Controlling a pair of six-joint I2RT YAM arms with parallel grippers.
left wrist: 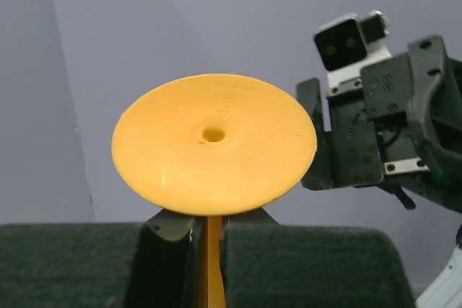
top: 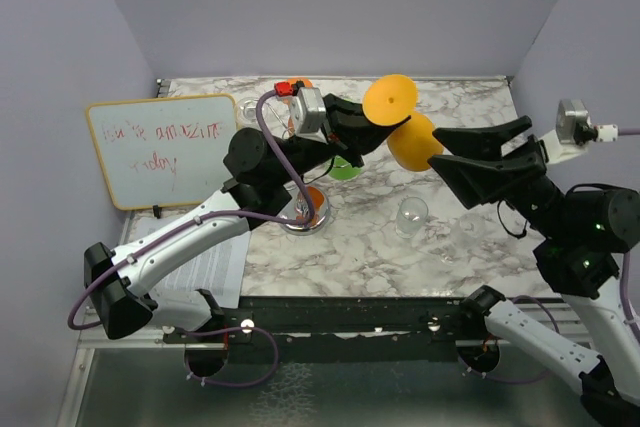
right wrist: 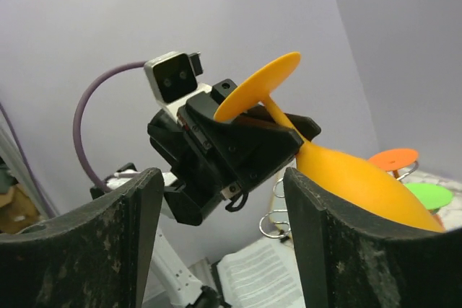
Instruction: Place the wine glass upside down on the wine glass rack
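My left gripper [top: 372,133] is shut on the stem [left wrist: 208,254] of an orange wine glass [top: 413,141] and holds it in the air, tilted. Its round foot [left wrist: 214,143] points up and toward the back, and its bowl [right wrist: 361,182] points toward the right arm. My right gripper [top: 437,151] is open, its jaws to one side of the bowl's end without touching it. The chrome wine glass rack [top: 305,218] stands behind the left arm, largely hidden; its wire loops [right wrist: 278,210] show in the right wrist view.
An orange-footed glass [right wrist: 393,158] and a green-footed glass [right wrist: 429,194] hang on the rack. A clear glass [top: 411,215] stands on the marble table. A whiteboard [top: 165,147] leans at the left wall, and a printed sheet [top: 215,267] lies near the left arm.
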